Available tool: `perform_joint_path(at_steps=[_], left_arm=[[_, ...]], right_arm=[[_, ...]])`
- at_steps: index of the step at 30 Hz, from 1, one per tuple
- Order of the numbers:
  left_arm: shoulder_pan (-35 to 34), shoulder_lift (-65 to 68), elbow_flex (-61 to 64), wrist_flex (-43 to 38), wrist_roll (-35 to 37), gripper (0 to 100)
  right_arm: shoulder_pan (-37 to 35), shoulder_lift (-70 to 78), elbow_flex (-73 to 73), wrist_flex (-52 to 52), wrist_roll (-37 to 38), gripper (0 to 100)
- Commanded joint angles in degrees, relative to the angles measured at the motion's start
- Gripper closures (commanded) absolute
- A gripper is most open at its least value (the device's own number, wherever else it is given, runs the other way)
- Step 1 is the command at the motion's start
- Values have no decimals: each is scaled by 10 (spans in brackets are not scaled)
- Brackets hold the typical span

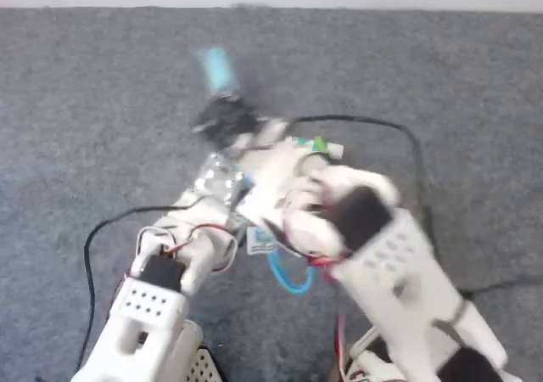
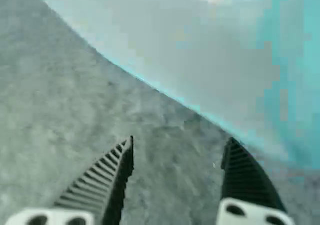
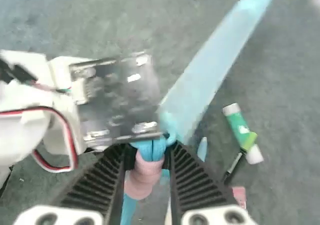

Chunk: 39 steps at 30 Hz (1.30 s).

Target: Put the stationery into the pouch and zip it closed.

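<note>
My right jaws clamp the light-blue fabric pouch [image 3: 210,70], apparently by its loop; left jaws wide; keep it taut

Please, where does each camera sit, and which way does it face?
High view: above the table, looking down on left arm, right arm, pouch.
Left wrist view: on the left arm, facing its open end effector and grey table.
Right wrist view: on the right arm, facing its end effector shut on a blue strap.
All three share the pouch.
</note>
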Motion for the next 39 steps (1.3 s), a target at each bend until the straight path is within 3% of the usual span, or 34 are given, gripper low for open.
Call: perform_joint_path(at_steps=[1,10,17,21,27,31,39], left_arm=[[-17,13,-46,-23,30,732],[-108,-126,-48,42,65,734],[-195,-237,-49,120,35,734],[-188,-287,-49,158,27,733],[-71,-350,-46,239,-20,724],[-67,-368,-36,242,-28,676],[-62,-370,-8,203,-13,671]], right_arm=[[-14,-25,36,-56,6,992],[-12,-109,288,-194,6,992],[-11,-116,353,-229,-9,992],[2,-116,369,-247,-27,992],[43,-122,367,-242,-24,992],[73,-123,358,-217,-18,992],[106,-123,395,-241,-70,992]])
